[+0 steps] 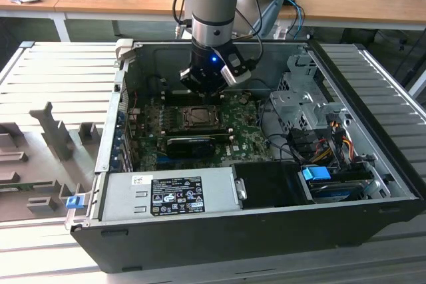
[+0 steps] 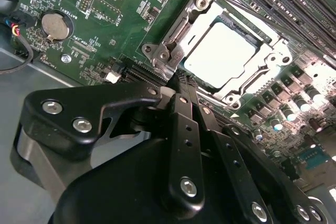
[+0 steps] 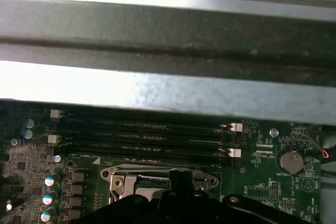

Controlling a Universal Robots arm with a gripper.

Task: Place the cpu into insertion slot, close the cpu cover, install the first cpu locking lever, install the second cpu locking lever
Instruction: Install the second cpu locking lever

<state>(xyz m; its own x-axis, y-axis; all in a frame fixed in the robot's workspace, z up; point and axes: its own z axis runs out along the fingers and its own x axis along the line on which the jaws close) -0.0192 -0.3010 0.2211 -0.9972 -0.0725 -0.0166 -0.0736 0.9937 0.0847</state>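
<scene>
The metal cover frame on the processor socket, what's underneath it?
Through the cover frame's central opening the pale square chip shows, seated in the socket. The chip's edges, the socket contacts beneath and the near corner behind the gripper are covered.

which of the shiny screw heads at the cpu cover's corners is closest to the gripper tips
The screw at the cpu cover's corner just above the gripper tips in the second wrist view; the cover's other screws sit at farther corners.

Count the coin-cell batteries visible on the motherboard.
1: a round silver coin cell in its holder on the green motherboard, well apart from the socket, seen in both wrist views. Part of the board is hidden.
</scene>
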